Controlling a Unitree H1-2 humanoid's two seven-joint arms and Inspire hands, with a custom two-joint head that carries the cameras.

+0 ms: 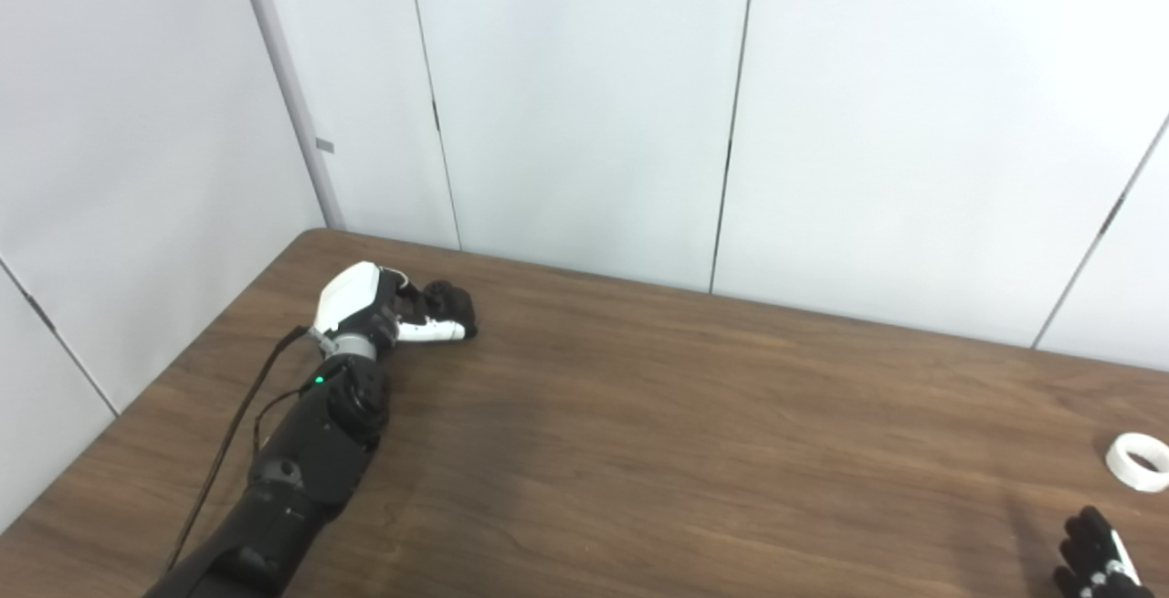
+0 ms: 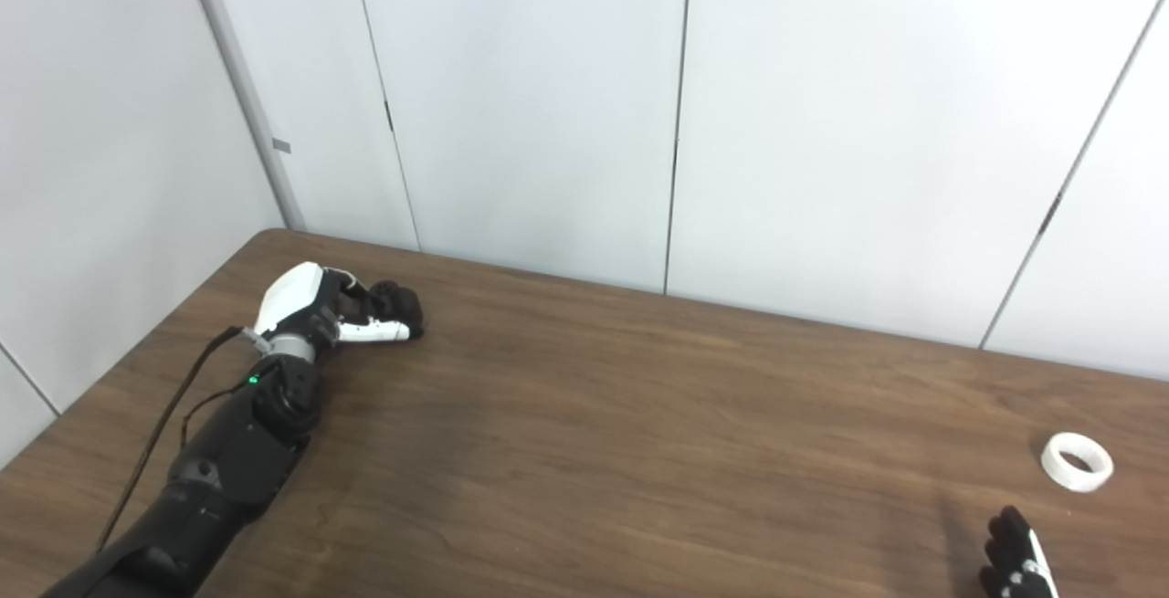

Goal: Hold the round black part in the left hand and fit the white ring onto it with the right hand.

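Observation:
My left hand [image 1: 393, 310] rests far out on the left part of the brown table [image 1: 685, 415]. Its fingers and white thumb are curled around a dark rounded lump, the round black part [image 1: 450, 301], which is hard to tell from the black fingers. The white ring [image 2: 1078, 461] lies flat on the table at the right edge, by itself. Only the fingertips of my right hand [image 2: 1014, 561] show at the bottom right corner, just short of the ring and a little left of it. They are stretched out and hold nothing.
White wall panels [image 1: 584, 105] stand right behind the table's far edge and along its left side. A black cable [image 1: 228, 434] runs beside my left forearm. The table's left corner is close to my left hand.

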